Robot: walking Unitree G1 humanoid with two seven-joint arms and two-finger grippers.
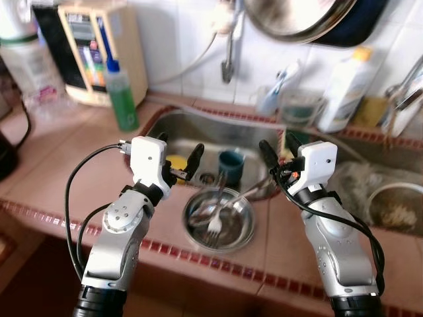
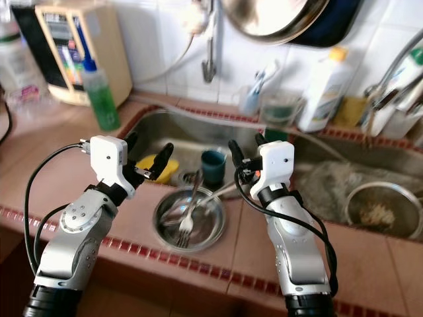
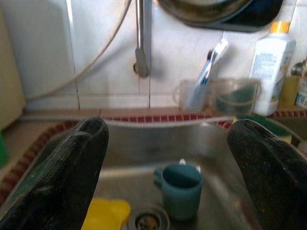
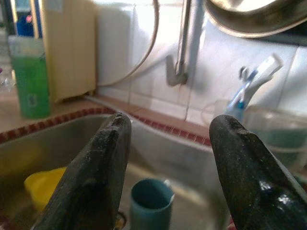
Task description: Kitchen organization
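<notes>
A steel bowl [image 1: 221, 221] holding a fork [image 1: 215, 224] and other cutlery sits at the sink's front edge. Behind it in the steel sink [image 1: 198, 129] stand a teal mug [image 1: 231, 166] and a yellow plastic bowl [image 1: 176, 160] near the drain. My left gripper [image 1: 178, 153] hovers open over the sink's left side, nothing between its fingers. My right gripper [image 1: 281, 150] is open too, held above the sink's right rim. In the left wrist view the teal mug [image 3: 180, 189] lies straight ahead between the fingers [image 3: 67, 177]; the right wrist view shows the mug [image 4: 149, 203] below its fingers [image 4: 96, 177].
A tap [image 1: 228, 46] hangs over the sink. A green soap bottle [image 1: 121, 96] and a beige appliance [image 1: 99, 49] stand on the left counter. A white bottle [image 1: 344, 89] and a toothbrush cup [image 1: 274, 96] line the back ledge. A strainer [image 1: 396, 206] sits at right.
</notes>
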